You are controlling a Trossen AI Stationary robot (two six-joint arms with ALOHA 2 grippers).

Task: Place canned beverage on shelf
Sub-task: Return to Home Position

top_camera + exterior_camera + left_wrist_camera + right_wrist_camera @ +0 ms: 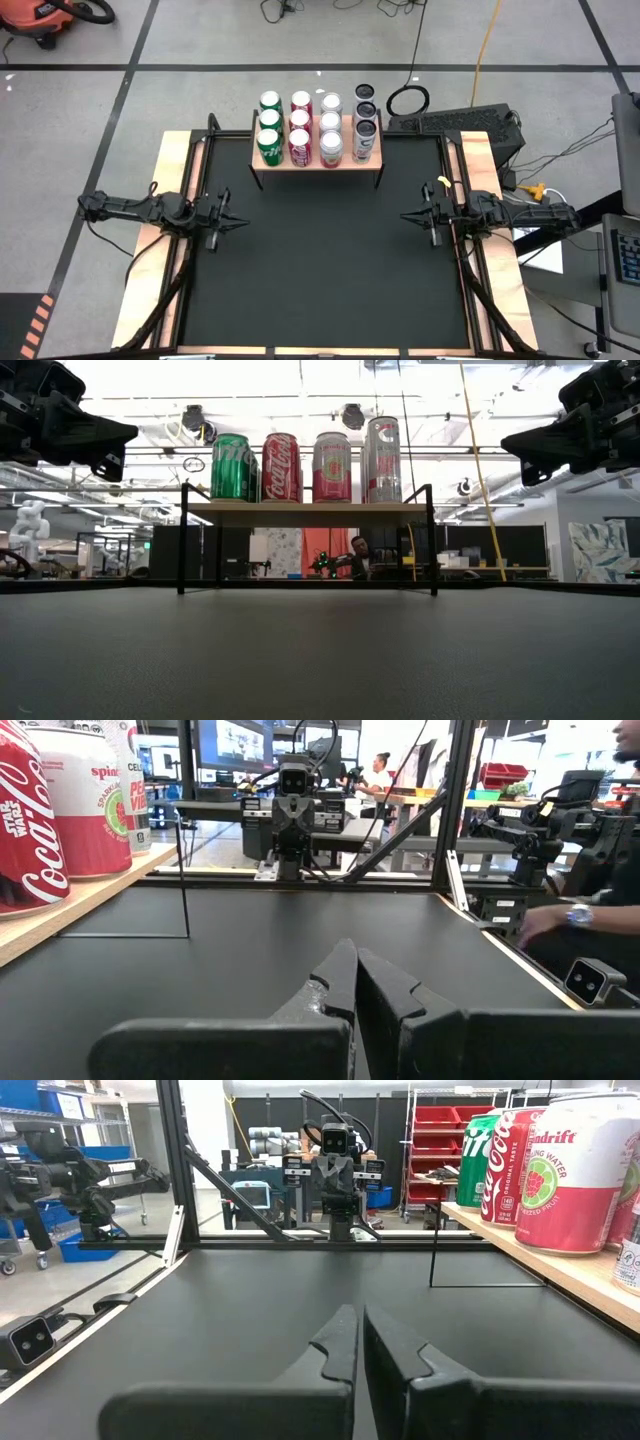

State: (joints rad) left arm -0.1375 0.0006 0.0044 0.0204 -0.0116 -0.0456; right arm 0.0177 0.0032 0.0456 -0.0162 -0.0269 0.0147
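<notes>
The shelf, a light wood top on thin black legs, stands at the far edge of the black mat. On it stand several cans in four rows: green, red, pink-and-white and tall silver ones. My left gripper hovers level over the mat's left side, shut and with nothing in it. Opposite it, my right gripper hovers level over the right side, shut and likewise holding nothing. Each wrist view shows its own shut fingers, left and right.
Black frame rails run along both sides of the mat. A person's hand rests beyond the table's near side. A vacuum and cables lie on the floor beyond the table, and a laptop keyboard is raised off the floor to its right.
</notes>
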